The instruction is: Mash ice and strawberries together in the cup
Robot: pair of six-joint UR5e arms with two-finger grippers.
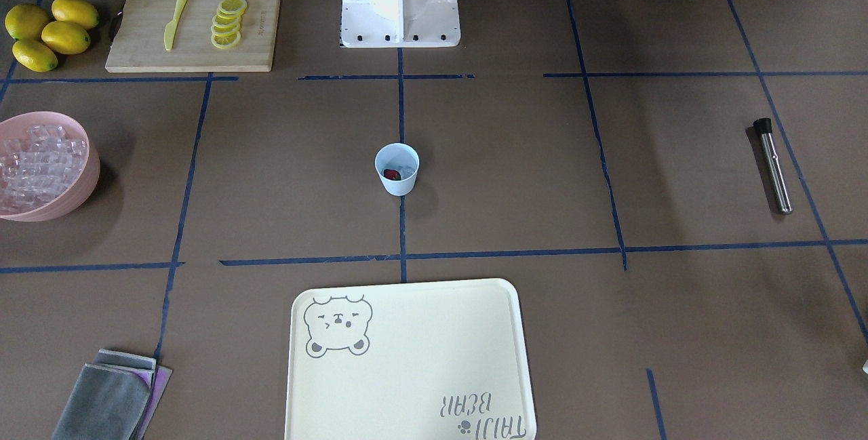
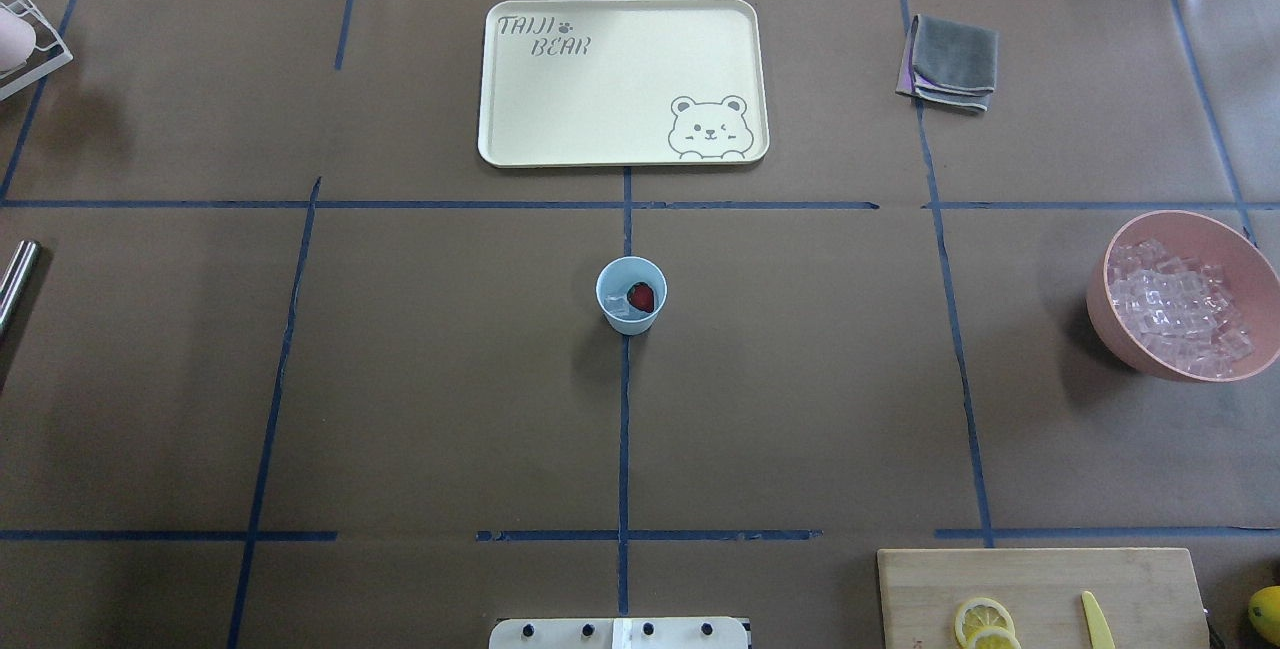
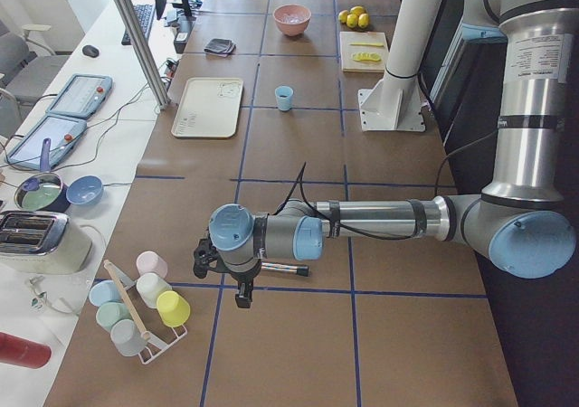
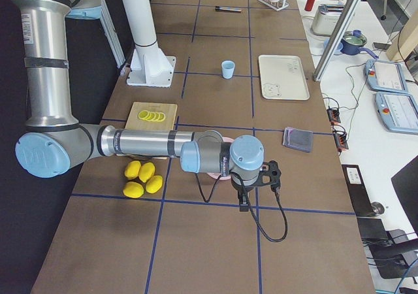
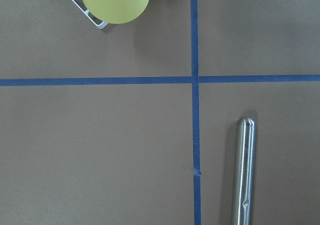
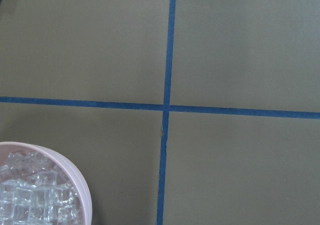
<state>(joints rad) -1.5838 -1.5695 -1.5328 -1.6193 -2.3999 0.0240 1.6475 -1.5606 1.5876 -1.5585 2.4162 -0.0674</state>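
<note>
The pale blue cup [image 1: 397,182] stands at the table's centre, also in the overhead view [image 2: 631,319]. Inside it lie a dark red strawberry piece [image 2: 642,297] and clear ice cubes [image 2: 616,302]. A metal muddler [image 1: 773,165] lies on the table at the robot's left end and shows in the left wrist view [image 5: 244,170]. My left gripper [image 3: 242,291] hangs just above the muddler; I cannot tell if it is open. My right gripper [image 4: 245,201] hangs beside the pink bowl, far from the cup; I cannot tell its state.
A pink bowl [image 1: 85,189] full of ice cubes sits at the robot's right. A cutting board [image 1: 142,53] holds lemon slices and a yellow knife, with whole lemons [image 1: 47,33] beside it. A cream tray [image 1: 420,345], a grey cloth [image 1: 112,396] and a cup rack [image 3: 145,307] stand around.
</note>
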